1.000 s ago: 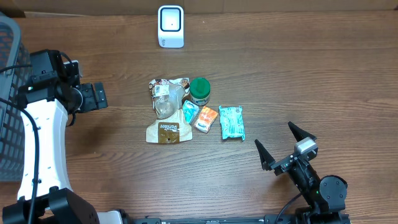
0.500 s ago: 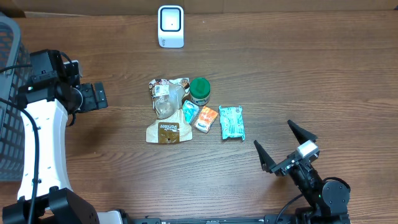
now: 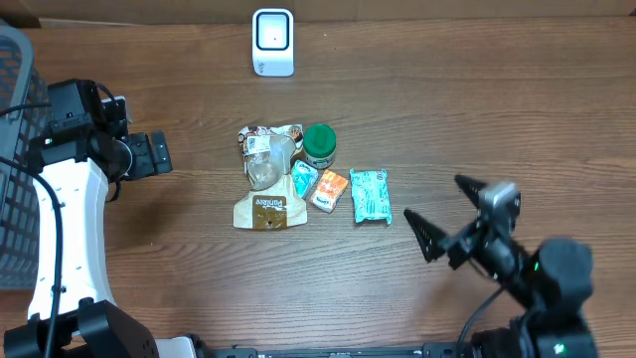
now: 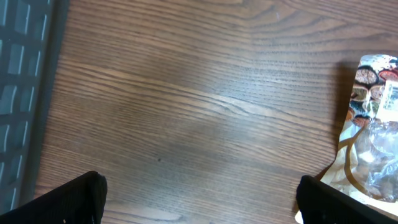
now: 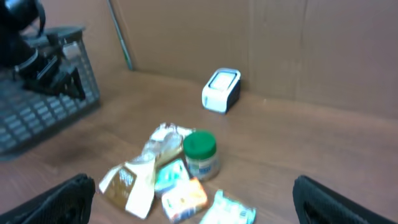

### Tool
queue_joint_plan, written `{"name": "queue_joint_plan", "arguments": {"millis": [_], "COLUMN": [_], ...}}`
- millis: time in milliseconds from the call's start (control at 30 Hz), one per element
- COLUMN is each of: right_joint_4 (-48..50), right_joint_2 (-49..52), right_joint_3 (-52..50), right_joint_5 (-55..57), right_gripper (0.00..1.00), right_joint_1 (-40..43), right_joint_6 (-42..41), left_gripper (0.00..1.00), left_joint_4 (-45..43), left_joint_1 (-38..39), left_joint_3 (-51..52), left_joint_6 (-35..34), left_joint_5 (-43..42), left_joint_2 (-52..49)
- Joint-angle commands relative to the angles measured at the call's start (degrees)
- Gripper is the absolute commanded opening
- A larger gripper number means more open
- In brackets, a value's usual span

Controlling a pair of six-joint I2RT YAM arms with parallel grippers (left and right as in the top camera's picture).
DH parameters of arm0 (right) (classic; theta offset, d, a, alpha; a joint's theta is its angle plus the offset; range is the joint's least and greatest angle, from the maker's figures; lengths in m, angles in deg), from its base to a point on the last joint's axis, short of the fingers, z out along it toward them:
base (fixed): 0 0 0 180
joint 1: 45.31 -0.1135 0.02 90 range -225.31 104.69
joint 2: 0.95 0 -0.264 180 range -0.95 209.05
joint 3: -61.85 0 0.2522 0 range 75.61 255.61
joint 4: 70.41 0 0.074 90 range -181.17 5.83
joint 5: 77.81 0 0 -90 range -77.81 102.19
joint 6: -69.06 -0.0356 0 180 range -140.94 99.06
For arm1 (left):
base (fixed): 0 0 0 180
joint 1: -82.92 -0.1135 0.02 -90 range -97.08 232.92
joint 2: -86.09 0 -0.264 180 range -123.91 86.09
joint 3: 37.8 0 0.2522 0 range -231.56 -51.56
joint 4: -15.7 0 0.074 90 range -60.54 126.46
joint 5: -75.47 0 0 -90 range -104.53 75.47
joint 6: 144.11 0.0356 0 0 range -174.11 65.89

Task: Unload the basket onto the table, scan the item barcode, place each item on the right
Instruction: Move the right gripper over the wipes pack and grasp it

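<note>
A small heap of items lies mid-table: a brown-and-white bag (image 3: 266, 184), a green-lidded jar (image 3: 319, 145), a small teal packet (image 3: 304, 179), an orange packet (image 3: 329, 189) and a teal pouch (image 3: 371, 195). The white barcode scanner (image 3: 272, 42) stands at the far edge; in the right wrist view the scanner (image 5: 221, 90) sits behind the jar (image 5: 200, 154). My right gripper (image 3: 432, 199) hovers open, right of the pouch, holding nothing. My left gripper (image 3: 159, 154) is open left of the bag, over bare wood, with the bag's edge (image 4: 373, 137) beside its right finger.
A grey plastic basket (image 3: 15, 159) stands at the table's left edge, and the basket (image 4: 25, 62) also shows in the left wrist view. A cardboard wall (image 5: 280, 43) backs the table behind the scanner.
My right arm has risen and swung toward the items, its open gripper now closer to the teal pouch. The left arm and the items have not moved.
</note>
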Motion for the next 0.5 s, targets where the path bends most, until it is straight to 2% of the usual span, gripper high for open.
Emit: {"name": "queue_joint_plan", "arguments": {"millis": [0, 200, 467], "right_joint_4": [-12.20, -28.79, -25.29], "right_joint_2": [13.44, 31.85, 47.54], "right_joint_3": [14.73, 30.56, 32.28], "right_joint_5": [-2.43, -2.80, -10.56], "right_gripper": [1.00, 1.00, 1.00], "right_joint_1": [-0.28, -0.28, -0.28], "right_joint_6": [-0.39, -0.44, -10.32], "left_gripper": [0.99, 1.00, 1.00], "left_joint_4": [-0.17, -0.17, -0.17], "left_joint_1": [-0.07, -0.07, -0.07], "left_joint_3": [-0.50, -0.52, -0.52], "left_joint_6": [-1.16, -1.16, -1.16], "left_joint_5": [-0.61, -0.61, -0.61], "left_joint_2": [-0.20, -0.20, -0.20]}}
